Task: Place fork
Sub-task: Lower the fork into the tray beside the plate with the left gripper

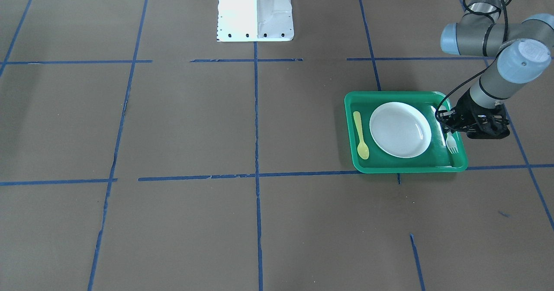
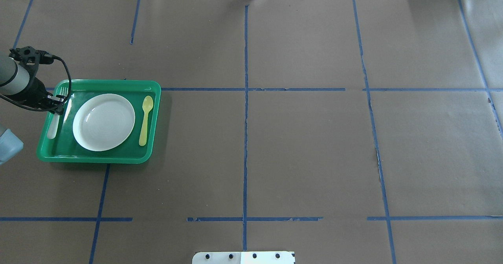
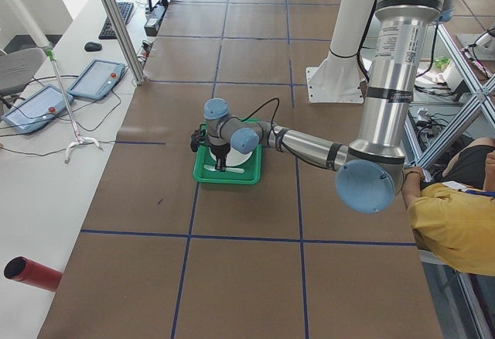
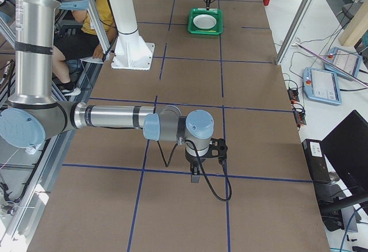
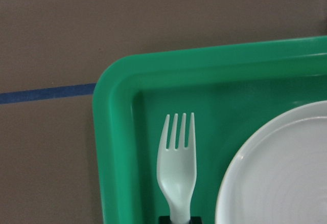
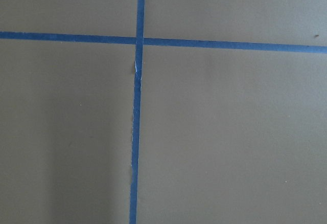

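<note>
The pale plastic fork (image 1: pixel 451 143) lies along the side strip of the green tray (image 1: pixel 407 166), next to the white plate (image 1: pixel 400 129). My left gripper (image 1: pixel 448 126) stands low over the fork's middle, with the jaws close against its neck. In the overhead view the gripper (image 2: pixel 58 106) covers the fork's (image 2: pixel 52 129) neck. The left wrist view shows the fork (image 5: pixel 177 173) with its tines toward the tray's corner (image 5: pixel 110 147), beside the plate (image 5: pixel 281 173). My right gripper (image 4: pixel 195 177) shows only in the exterior right view, above bare table; whether it is open or shut I cannot tell.
A yellow spoon (image 1: pixel 360 135) lies in the tray on the plate's other side. The robot's white base (image 1: pixel 255 11) stands midway along the table's edge. The table is covered in brown paper with blue tape lines (image 2: pixel 245 99). The right wrist view shows only paper and tape (image 6: pixel 137 106).
</note>
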Motion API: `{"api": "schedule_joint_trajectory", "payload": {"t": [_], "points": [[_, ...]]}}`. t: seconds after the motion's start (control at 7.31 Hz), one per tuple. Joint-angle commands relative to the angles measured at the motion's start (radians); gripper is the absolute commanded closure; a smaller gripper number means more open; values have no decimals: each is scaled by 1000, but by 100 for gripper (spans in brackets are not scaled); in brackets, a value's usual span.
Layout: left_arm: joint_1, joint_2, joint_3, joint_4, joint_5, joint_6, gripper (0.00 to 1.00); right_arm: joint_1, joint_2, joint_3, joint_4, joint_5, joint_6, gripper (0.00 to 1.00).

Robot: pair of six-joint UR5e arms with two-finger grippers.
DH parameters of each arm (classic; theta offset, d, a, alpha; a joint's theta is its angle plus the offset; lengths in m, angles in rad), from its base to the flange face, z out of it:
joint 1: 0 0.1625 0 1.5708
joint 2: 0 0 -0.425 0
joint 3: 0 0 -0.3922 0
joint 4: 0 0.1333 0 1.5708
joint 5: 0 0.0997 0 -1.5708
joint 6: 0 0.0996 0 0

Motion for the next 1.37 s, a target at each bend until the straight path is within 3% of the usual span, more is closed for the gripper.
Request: {"api": "schedule_joint_trajectory", "payload": {"t": [0.0, 0.41, 1.09, 1.23], "points": [[2, -13, 42, -18, -11, -59, 100, 0, 0, 0, 0, 0, -1, 0], [7, -16, 99, -109, -12, -67, 100, 0, 0, 0, 0, 0, 0, 0], [9, -20, 98, -112, -12, -67, 100, 0, 0, 0, 0, 0, 0, 0], [9, -22, 99, -112, -12, -66, 88, 0, 0, 0, 0, 0, 0, 0]]}}
